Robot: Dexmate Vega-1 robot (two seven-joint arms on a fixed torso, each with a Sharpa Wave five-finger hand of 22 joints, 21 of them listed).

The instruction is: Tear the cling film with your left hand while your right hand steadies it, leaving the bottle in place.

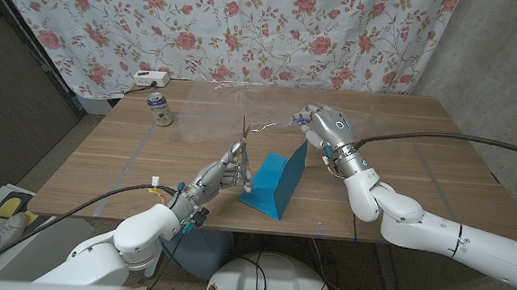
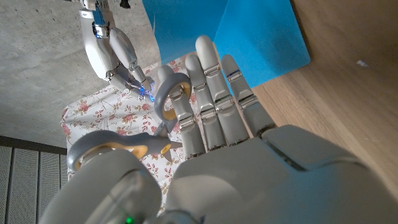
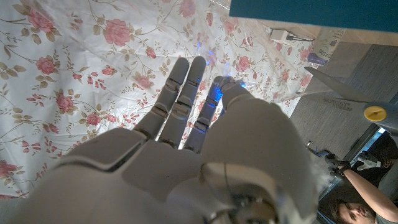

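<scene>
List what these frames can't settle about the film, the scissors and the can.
- Cling film: transparent in head view; its edges and any cut can't be traced.
- Right hand: its thumb partly hides the grip in right wrist view.
- Scissors blades: hidden behind left hand in left wrist view.
- Can: label too small.

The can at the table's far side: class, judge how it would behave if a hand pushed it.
The can stands upright and looks taller than wide, so a high push might tip it. Its round body would likely roll once down. Full or empty cannot be told, so its weight is uncertain.
</scene>
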